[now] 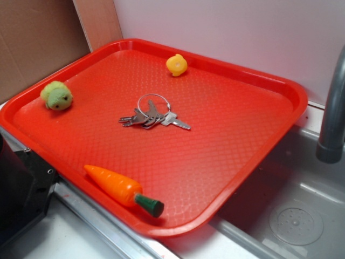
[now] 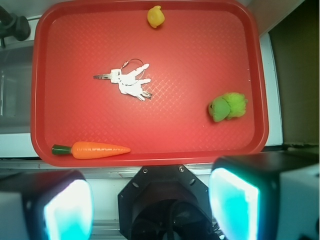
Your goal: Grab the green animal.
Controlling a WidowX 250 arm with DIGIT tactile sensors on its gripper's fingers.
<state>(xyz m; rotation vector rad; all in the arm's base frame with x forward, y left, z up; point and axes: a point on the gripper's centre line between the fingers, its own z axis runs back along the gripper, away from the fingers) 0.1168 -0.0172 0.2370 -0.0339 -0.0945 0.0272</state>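
The pincer [image 2: 150,205] is wide open and empty: in the wrist view its two fingers [image 2: 65,207] stand far apart at the bottom of the picture, and nothing is between them or touching them. It hangs above the near edge of the red tray [image 1: 280,108], outside of it, and the camera looks straight down, so the arm seems to point downward from high above. In the exterior view only a dark part of the robot [image 1: 21,189] shows at the lower left, beside the tray. The green animal [image 1: 56,95] lies on the tray at its left side in the exterior view, close to the rim, well apart from the pincer. A bunch of keys [image 1: 151,115] on a ring lies near the middle of the tray. A yellow toy [image 1: 176,65] sits at the far rim, and an orange carrot [image 1: 123,190] lies along the near rim. The tray rests over a grey sink [image 1: 302,216] with a faucet [image 1: 334,102] at the right.
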